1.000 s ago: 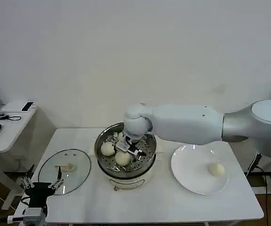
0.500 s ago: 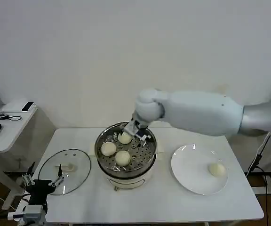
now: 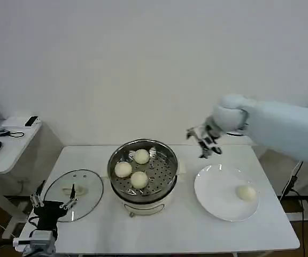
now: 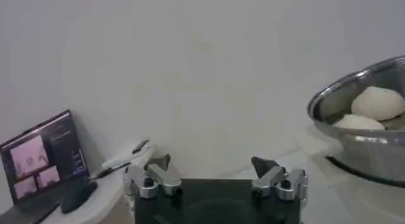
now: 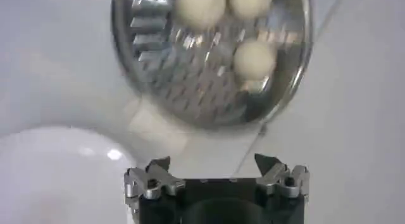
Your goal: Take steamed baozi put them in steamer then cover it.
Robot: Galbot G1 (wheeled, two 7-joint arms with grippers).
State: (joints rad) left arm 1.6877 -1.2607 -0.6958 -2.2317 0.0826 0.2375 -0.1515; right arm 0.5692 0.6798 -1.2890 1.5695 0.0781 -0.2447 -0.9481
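White table against a bare wall. Three smooth, soft baozi sit on the perforated tray of my shiny steel steamer; the fourth lies on a glossy white plate. My right gripper hangs empty, spread wide, between pot and plate. I judge the bun light and squashy: grip its sides gently. My left gripper, open, waits by the glass cover.
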